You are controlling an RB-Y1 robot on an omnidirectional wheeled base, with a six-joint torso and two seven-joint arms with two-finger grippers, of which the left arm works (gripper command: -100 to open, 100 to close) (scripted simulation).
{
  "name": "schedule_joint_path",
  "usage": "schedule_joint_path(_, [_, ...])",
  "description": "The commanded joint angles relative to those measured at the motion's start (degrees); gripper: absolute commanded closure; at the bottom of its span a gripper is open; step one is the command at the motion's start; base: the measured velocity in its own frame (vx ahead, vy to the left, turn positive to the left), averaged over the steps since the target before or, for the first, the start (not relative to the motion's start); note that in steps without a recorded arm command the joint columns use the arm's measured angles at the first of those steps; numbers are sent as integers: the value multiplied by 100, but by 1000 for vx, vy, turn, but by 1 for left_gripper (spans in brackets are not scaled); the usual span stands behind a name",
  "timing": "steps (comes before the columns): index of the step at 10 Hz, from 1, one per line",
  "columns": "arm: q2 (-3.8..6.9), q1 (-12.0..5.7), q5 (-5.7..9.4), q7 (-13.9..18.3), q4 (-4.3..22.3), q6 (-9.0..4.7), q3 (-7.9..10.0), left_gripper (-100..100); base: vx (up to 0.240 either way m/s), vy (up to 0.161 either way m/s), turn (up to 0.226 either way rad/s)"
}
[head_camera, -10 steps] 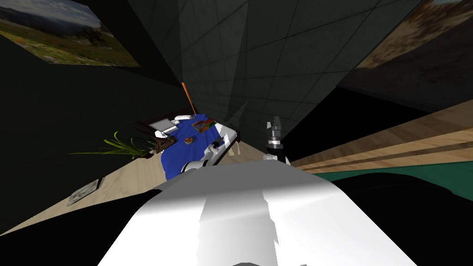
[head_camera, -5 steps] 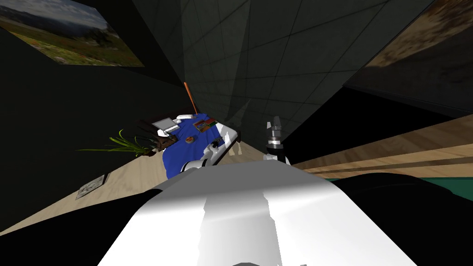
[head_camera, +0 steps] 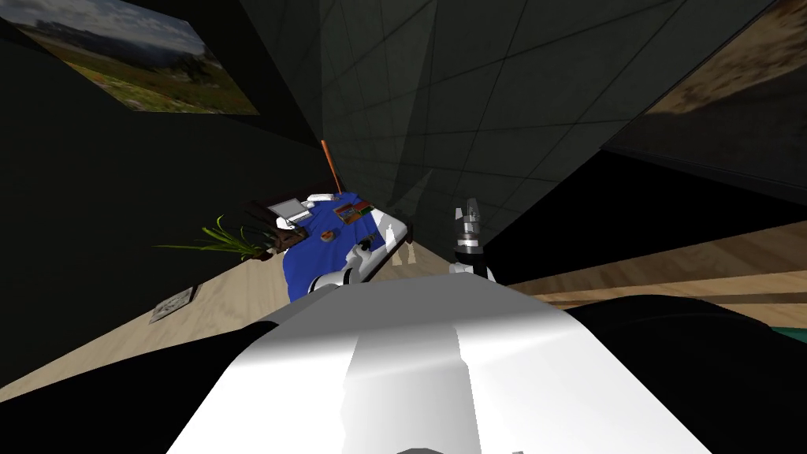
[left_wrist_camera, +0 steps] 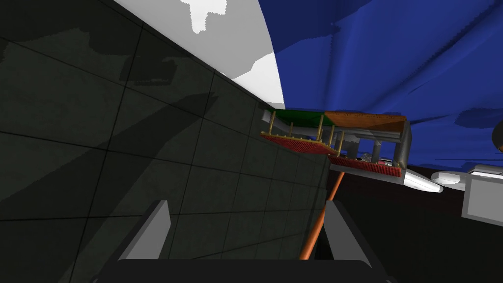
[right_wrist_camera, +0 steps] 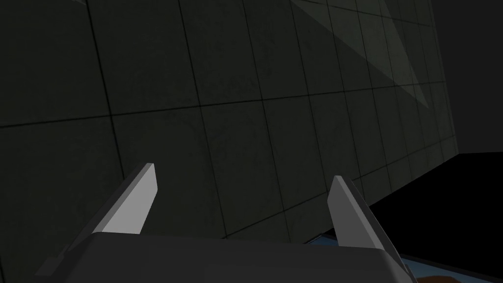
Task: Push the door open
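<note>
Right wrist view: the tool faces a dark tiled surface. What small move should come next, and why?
Probably keep turning left toward the door, without pushing the dark tiled surface. Its fingers stand open and empty, the surface lies straight ahead, and a black area shows past its edge, but it is a fixed wall, so a push there will not swing it.

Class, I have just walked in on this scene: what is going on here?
A two-armed robot faces a dark tiled wall, not the door it must push. Its right gripper is raised toward the wall, open and empty, with a black area past the wall's edge. The left gripper, also open and empty, sits lower, near a blue cloth. Contact with the wall cannot be confirmed.
</note>
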Motion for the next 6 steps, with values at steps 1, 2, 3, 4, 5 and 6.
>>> schedule_joint_path(1, [30, 71, 22, 204, -137, 116, -193, -100, 28, -36, 37])
schedule_joint_path(2, [30, 47, -65, 321, -135, 221, -60, -100, 17, -20, 61])
schedule_joint_path(3, [30, 47, -65, 321, -135, 221, -60, -100, 9, -11, 46])
schedule_joint_path(4, [30, 47, -65, 321, -135, 221, -60, -100, 6, -10, 8])
schedule_joint_path(5, [30, 23, -152, 437, -134, 326, 74, -100, 2, -2, 38])
schedule_joint_path(6, [30, 11, -195, 495, -133, 378, 141, -100, -2, 4, 49])
